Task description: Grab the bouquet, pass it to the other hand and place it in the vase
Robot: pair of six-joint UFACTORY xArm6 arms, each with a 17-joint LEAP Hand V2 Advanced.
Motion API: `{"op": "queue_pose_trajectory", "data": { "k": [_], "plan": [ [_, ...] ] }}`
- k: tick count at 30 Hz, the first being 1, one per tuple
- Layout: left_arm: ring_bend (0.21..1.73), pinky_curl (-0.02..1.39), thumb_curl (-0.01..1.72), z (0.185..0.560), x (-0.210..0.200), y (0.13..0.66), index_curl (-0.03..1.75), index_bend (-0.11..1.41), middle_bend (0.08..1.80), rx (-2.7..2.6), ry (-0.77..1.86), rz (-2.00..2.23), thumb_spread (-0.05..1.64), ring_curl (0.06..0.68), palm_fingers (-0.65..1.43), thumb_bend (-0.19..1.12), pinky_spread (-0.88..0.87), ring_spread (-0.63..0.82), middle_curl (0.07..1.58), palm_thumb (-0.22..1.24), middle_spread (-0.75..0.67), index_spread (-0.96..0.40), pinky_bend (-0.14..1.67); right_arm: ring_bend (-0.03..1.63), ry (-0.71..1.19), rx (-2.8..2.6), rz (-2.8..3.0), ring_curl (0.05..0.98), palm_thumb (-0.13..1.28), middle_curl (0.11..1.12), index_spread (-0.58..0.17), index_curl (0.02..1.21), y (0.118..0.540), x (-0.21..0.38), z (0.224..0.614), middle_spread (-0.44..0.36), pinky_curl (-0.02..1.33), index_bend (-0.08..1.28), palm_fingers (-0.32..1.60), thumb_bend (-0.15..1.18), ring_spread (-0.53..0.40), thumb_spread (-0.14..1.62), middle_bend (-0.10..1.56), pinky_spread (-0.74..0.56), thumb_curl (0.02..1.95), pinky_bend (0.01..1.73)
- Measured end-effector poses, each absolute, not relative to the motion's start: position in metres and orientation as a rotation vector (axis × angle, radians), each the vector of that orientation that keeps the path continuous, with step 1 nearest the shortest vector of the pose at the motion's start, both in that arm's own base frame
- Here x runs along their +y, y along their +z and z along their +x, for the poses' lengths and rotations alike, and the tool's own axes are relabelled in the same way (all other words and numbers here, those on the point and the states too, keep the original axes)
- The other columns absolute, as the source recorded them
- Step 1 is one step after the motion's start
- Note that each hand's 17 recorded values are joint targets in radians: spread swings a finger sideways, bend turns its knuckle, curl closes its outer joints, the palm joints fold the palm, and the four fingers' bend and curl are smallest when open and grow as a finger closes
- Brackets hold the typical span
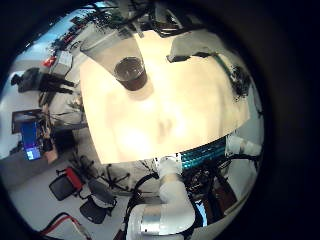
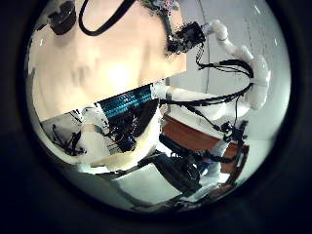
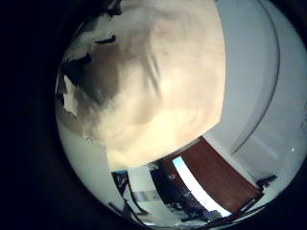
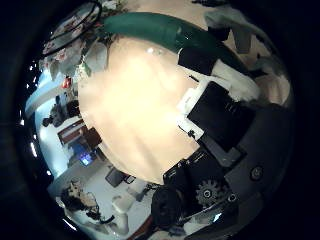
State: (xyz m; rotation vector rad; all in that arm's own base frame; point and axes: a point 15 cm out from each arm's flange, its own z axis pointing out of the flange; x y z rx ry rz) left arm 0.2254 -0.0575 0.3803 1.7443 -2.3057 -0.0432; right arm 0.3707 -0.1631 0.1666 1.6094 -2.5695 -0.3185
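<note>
Four palm cameras, none fixed, left pair high above the desk facing down, taking in its edges and the vase, right pair lower over it, all sharing the desktop.

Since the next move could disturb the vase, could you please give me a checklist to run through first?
1. Vase upright on the table, mouth unblocked: ok.
2. Table around the vase free of clutter: ok.
3. Left hand well above the table, nothing close to its palm: ok.
4. Right hand over the right table edge, away from the vase: ok.
5. Bouquet, probably the ragged shape by the right palm, securely held: cannot tell.
</note>
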Motion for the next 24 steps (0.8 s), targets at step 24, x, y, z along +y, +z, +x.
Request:
{"op": "queue_pose_trajectory", "data": {
  "k": [24],
  "plan": [
    [0.69,-0.01,0.29,0.244,-0.069,0.381,0.43,0.19,0.24,-2.354,-0.010,1.675,1.12,0.125,0.38,-0.02,0.25,0.18,0.42,0.18,0.03,-0.17,0.73,1.46,0.019,-2.707,1.697,0.644,1.17,0.75,-0.223,0.82,0.323,-0.228,0.379,-0.122,0.52,1.17,1.16,0.04,-0.184,0.90,1.35,-0.18,0.86,1.46]
  ]
}}
